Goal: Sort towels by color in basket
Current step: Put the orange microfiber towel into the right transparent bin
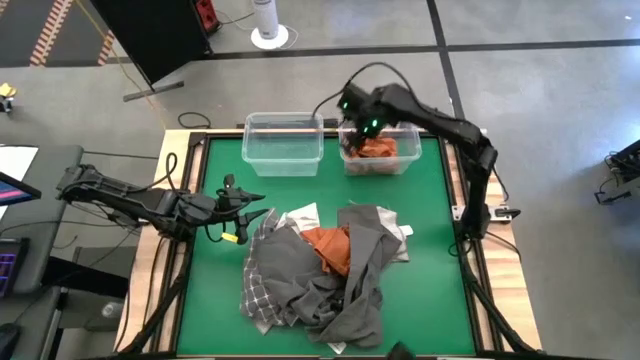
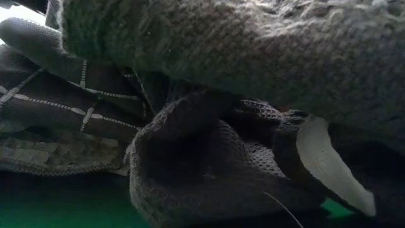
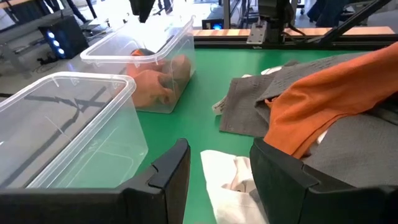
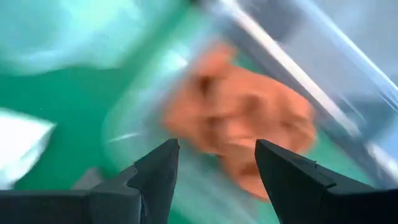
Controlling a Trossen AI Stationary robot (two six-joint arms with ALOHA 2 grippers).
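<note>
Towel pile [image 2: 240,76], seemingly dark grey

The heap of grey, white, checked and orange cloth towels [image 1: 320,270] fills the middle of the green table [image 1: 430,300] down to its near edge, leaving bare strips along both side edges. Two clear plastic bins block the far edge: the left bin [image 1: 283,143] holds nothing, the right bin [image 1: 380,152] holds orange cloth, with the right gripper [image 1: 352,142] above it, fingers apart. An open band separates bins and heap. The left gripper [image 1: 245,205], fingers apart, occupies the heap's left side.
</note>
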